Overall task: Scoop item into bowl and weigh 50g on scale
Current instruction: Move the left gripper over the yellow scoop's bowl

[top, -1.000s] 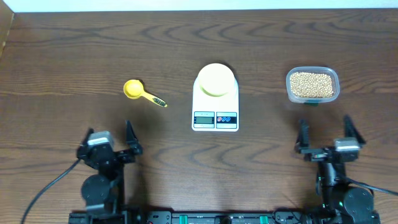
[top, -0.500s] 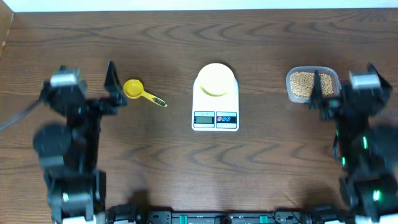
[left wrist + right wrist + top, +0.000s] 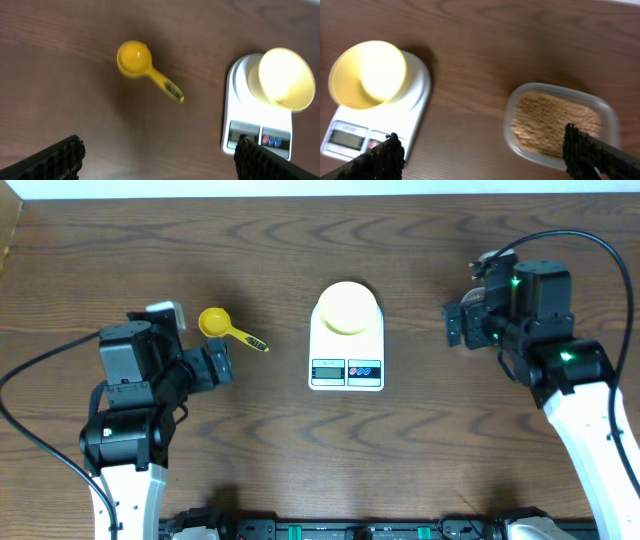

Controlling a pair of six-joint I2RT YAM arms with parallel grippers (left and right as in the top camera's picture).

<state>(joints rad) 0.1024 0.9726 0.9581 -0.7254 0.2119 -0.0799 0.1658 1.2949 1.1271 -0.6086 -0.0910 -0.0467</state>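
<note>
The pale-yellow bowl (image 3: 347, 307) stands on the white scale (image 3: 346, 365) at mid-table; both wrist views show the bowl too (image 3: 285, 77) (image 3: 367, 75). Tan beans (image 3: 552, 122) fill a clear plastic tub (image 3: 527, 154), seen only in the right wrist view; in the overhead view the right arm hides it. My right gripper (image 3: 480, 145) hangs open above the wood between scale and tub, holding nothing. My left gripper (image 3: 157, 150) is open and empty too, just near of a yellow scoop (image 3: 134, 57), which lies left of the scale.
The scoop (image 3: 215, 323) has its handle pointing toward the scale. The left arm (image 3: 140, 380) stands over the left half of the table and the right arm (image 3: 530, 320) over the right half. Cables trail from both arms.
Both arms have swung toward the far side. The left one has come near the scoop and the right one over the tub. Both grippers stayed open.
</note>
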